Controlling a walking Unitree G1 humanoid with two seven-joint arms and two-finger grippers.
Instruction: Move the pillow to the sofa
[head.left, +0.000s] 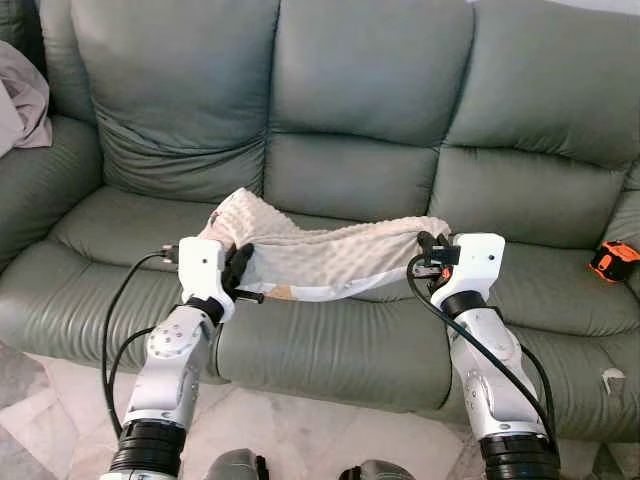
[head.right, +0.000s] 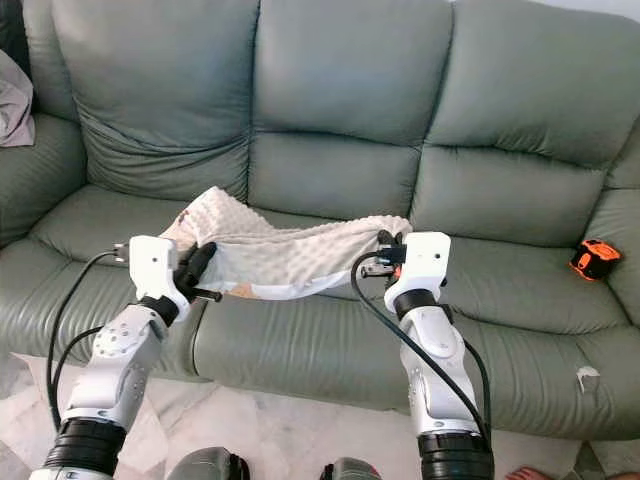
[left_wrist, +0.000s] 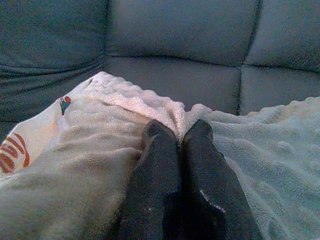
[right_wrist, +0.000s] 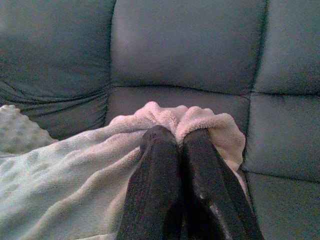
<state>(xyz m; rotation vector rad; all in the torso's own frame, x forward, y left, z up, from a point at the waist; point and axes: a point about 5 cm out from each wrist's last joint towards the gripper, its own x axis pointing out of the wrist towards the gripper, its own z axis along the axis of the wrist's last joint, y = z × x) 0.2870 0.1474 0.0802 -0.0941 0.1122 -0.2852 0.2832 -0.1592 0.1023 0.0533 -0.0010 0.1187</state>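
A cream, bumpy-textured pillow (head.left: 320, 255) hangs stretched between my two grippers above the front of the grey-green sofa (head.left: 350, 170). My left gripper (head.left: 238, 265) is shut on the pillow's left end, and its black fingers (left_wrist: 160, 165) pinch the fluffy fabric. On the pillow's right end my right gripper (head.left: 428, 245) is shut, fingers (right_wrist: 195, 160) pressed together on a fold. The pillow (left_wrist: 260, 150) sags in the middle over the centre seat cushion. A printed patch with red marks shows on its underside.
An orange and black object (head.left: 613, 260) lies on the right seat cushion. A pale cloth (head.left: 22, 100) is draped over the sofa's left arm. A small white scrap (head.left: 612, 377) sits at the sofa's front right. Marble floor (head.left: 300, 440) runs below.
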